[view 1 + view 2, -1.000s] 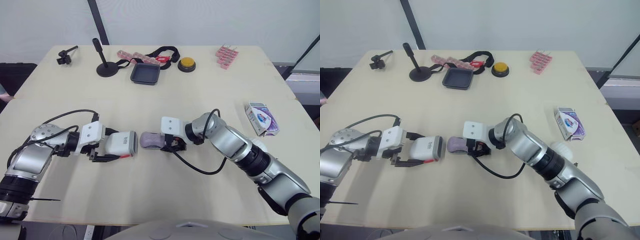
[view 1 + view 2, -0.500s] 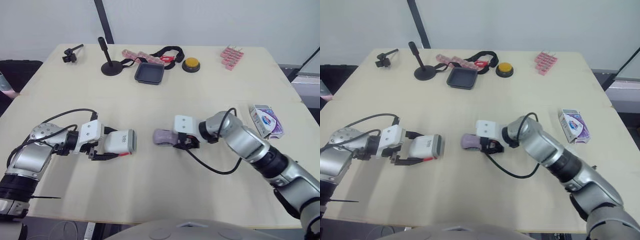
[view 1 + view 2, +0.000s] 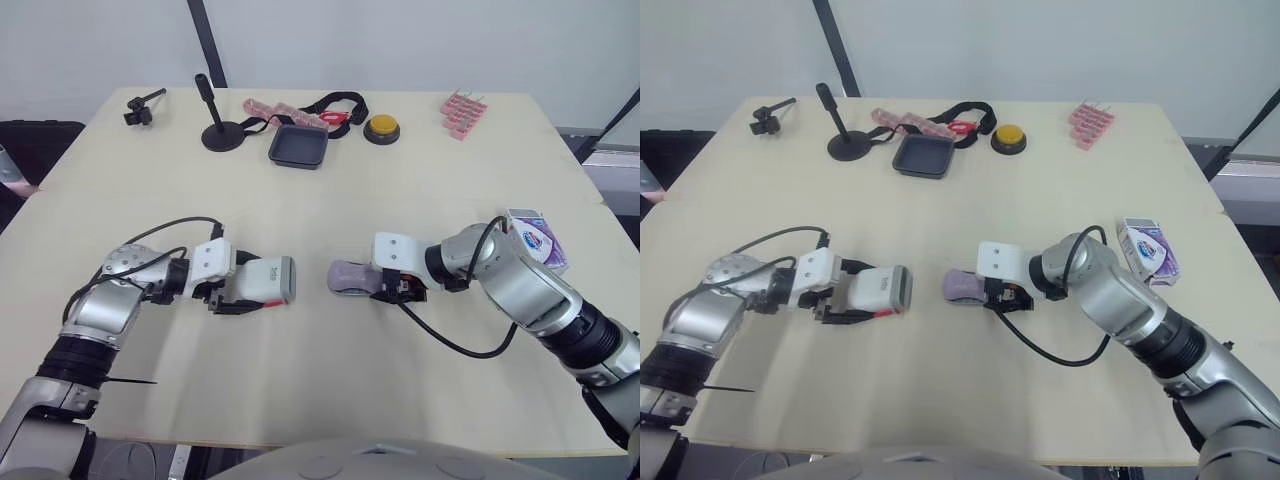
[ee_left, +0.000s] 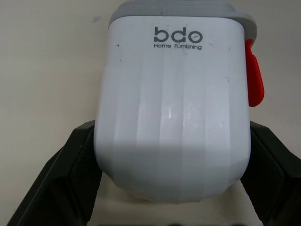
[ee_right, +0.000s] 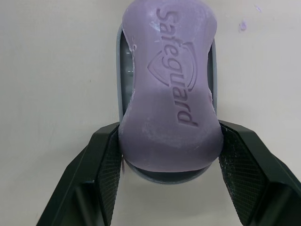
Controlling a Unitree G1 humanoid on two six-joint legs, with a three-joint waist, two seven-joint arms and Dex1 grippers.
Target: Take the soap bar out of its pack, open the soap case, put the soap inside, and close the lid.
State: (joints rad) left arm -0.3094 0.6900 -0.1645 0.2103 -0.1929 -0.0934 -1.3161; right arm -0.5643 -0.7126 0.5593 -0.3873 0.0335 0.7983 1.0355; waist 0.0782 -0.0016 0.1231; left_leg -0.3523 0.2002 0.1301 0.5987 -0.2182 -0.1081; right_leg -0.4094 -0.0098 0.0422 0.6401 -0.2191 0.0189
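Soap (image 5: 169, 89) is out of its pack (image 3: 530, 238); it sits on the grey tray (image 5: 121, 70), clamped by the right gripper (image 3: 396, 291); left gripper (image 3: 236, 298) grips the white lid (image 4: 171, 103), held apart; remaining step, as judged: fit lid over soap.

Open tabletop (image 3: 312, 240) between case (image 3: 262, 281) and soap (image 3: 350, 277), tray (image 3: 298, 146) well behind

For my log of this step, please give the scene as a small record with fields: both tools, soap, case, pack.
left tool: shut on white case shell
right tool: shut on purple soap
purple soap: out of pack, lying on grey tray
gap: white case shell and grey tray apart
soap pack: on table, at robot's right
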